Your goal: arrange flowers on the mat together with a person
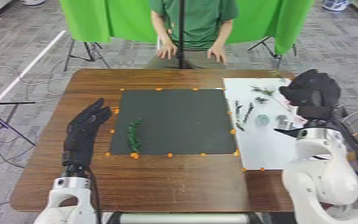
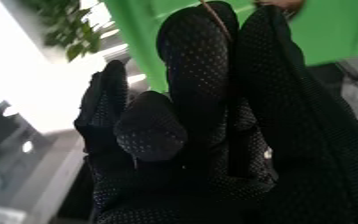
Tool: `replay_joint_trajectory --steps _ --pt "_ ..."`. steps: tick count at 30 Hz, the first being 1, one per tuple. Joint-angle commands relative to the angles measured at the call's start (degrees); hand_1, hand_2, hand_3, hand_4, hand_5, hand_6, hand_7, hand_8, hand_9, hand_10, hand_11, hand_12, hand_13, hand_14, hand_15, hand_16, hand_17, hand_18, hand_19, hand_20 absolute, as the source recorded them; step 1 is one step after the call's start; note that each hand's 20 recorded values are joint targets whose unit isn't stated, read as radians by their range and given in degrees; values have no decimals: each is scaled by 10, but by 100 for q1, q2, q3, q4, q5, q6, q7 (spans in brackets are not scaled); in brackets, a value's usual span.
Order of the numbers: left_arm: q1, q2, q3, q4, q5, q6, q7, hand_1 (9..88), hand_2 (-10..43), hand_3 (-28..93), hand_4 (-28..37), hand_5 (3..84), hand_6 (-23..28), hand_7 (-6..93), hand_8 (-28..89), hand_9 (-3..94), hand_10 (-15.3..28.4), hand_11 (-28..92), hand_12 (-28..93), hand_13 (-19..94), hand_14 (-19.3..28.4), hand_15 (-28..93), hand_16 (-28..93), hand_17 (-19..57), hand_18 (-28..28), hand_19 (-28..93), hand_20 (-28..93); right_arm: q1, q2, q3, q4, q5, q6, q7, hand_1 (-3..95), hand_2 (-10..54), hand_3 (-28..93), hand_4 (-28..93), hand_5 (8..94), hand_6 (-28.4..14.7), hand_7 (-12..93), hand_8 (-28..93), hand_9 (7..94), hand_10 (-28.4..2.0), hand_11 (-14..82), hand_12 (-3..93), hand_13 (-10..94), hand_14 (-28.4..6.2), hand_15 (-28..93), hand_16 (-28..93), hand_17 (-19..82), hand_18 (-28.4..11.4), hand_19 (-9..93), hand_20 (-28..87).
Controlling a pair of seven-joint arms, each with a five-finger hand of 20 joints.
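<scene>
Flowers: one green sprig on the dark mat, toward its left edge, long axis running near to far. A leafy sprig held by the right robot hand, above the white mat's far part; two dark twigs below it, upright to the view, side by side. Both mats on the brown surface. Left robot hand: released, fingers extended, just beside the dark mat, nearer the green sprig. Right robot hand: over the white mat's right edge, holding the leafy sprig, which reaches to its left; a thin stem crosses its glove, grasped. Governing relation, as judged: dark mat to the left of the right robot hand, beyond the twigs, so placement calls for a leftward carry clear of them.
</scene>
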Motion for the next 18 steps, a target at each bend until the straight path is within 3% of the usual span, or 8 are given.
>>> replay_joint_trajectory --steps 1,2,4,11,18 --pt "52 51 37 28 -24 91 -73 303 -95 639 -165 435 24 133 -65 430 121 159 131 339 159 131 33 27 116 34 174 13 -1049 -1145 45 -80 -129 -268 582 -95 622 -225 879 16 250 108 937 -93 318 346 741 -115 782 380 337 -225 753 525" --pt "92 87 38 -6 -40 143 -81 303 -95 639 -165 435 24 133 -65 430 121 159 131 340 159 130 32 27 116 34 174 47 -1128 -1269 77 -19 -276 -302 581 -95 624 -223 878 14 252 108 937 -93 323 346 740 -115 785 381 336 -225 753 526" --pt "69 149 50 6 -42 145 -102 303 -95 640 -165 435 24 133 -65 430 121 159 131 339 159 130 32 27 116 34 174 70 -1218 -1449 141 8 -335 -315 580 -95 627 -219 879 13 255 105 937 -94 331 343 739 -116 793 382 336 -226 755 527" --pt "123 150 66 -36 -21 182 -136 303 -95 640 -165 434 24 132 -65 429 121 159 131 337 159 132 34 19 123 42 177 105 -1397 -1964 362 604 -826 -261 575 -95 634 -212 880 9 262 96 937 -99 349 333 738 -122 809 385 336 -231 763 531" --pt "163 219 75 -76 -22 261 -144 302 -95 639 -164 433 24 132 -65 429 121 159 132 334 159 133 36 15 126 45 176 274 -1471 -2310 827 1043 -973 -57 573 -95 644 -205 887 5 264 74 930 -108 394 323 733 -130 834 397 332 -235 767 536"
